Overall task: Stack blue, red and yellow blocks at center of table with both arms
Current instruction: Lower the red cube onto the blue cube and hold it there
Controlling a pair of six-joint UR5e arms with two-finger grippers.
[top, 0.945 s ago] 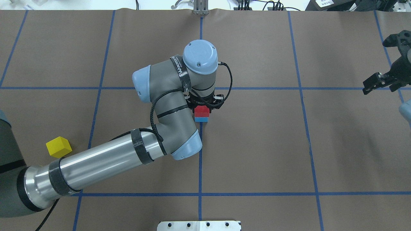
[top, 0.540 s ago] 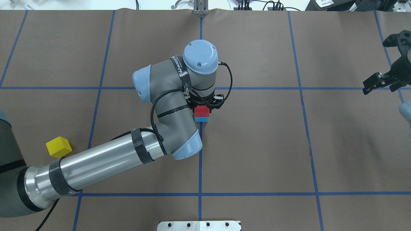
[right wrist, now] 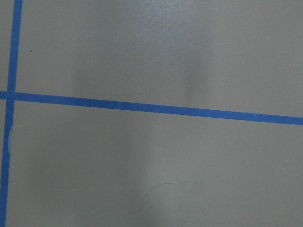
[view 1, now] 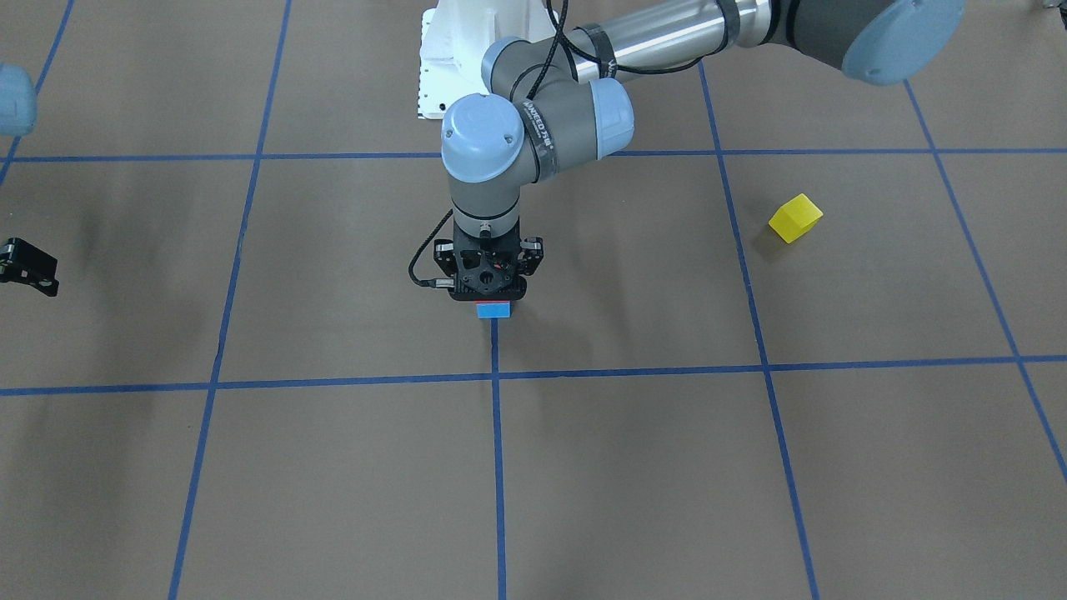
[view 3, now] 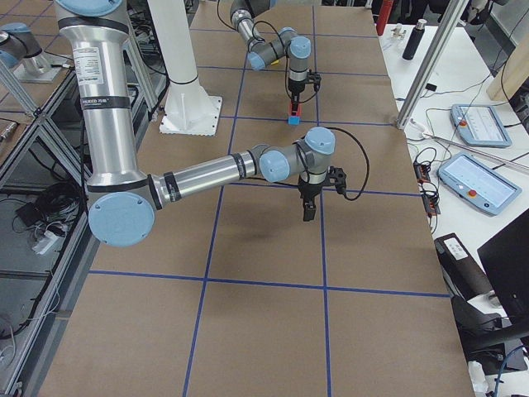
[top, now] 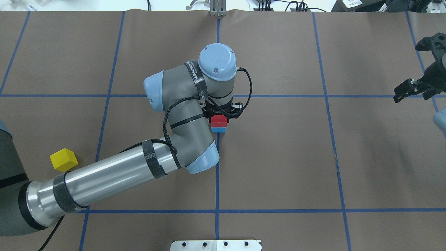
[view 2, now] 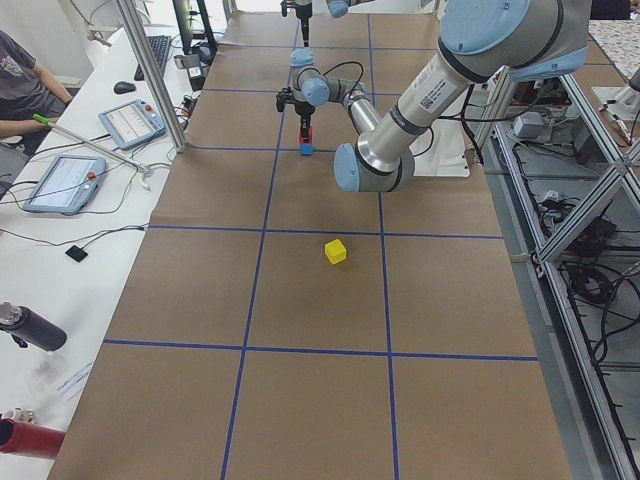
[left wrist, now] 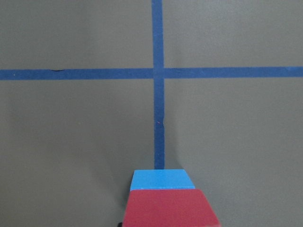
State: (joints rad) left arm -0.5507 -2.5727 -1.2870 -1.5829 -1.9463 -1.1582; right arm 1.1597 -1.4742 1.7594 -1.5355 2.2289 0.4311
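— Two blocks stand stacked right under the left gripper (top: 221, 112): the red block (top: 218, 121) sits on top of the blue block (top: 218, 129), and their sides line up as far as I can see.
— Is it clamped on the red one?
— Yes. The gripper points straight down with the red block in between its fingers. The fingers press the block.
— And the blue one?
— It rests on the table (top: 278, 157), directly below the gripper, on a blue tape line (left wrist: 157, 118) a little short of a crossing.
— The yellow block (top: 63, 159)?
— It is well apart from both grippers. It lies alone on the table, far back along the left arm (top: 115, 174), just beside its silver tube.
— The right gripper (top: 413, 69)?
— Its fingers are spread wide apart and it is empty. It hangs above the table, well apart from the stack, with only tape lines beneath it.
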